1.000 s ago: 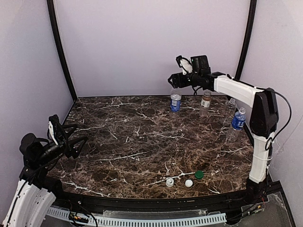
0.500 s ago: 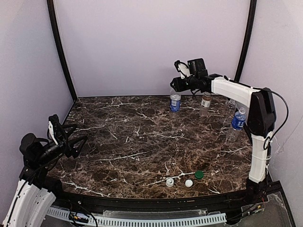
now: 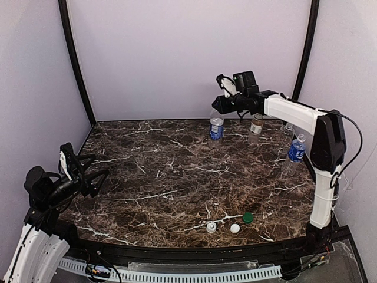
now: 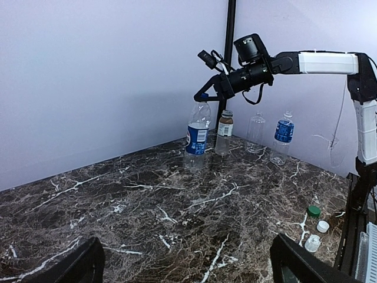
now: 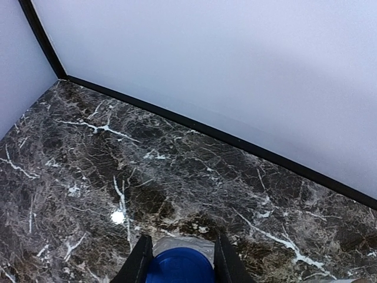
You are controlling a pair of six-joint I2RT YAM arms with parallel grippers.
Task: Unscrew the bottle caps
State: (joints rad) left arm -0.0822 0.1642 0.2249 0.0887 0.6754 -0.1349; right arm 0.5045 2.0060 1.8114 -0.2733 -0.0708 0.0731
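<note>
At the back wall (image 3: 177,59), your R gripper (image 5: 182,246) is clenched on the blue cap (image 5: 179,270).
L gripper (image 4: 185,265): spread wide, near-left.

blue cap (image 5: 179,266) cropped at bottom edge, label (image 3: 217,131) text unreadably small

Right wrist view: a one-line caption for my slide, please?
The right gripper grips a blue bottle cap above the marble table.
</note>
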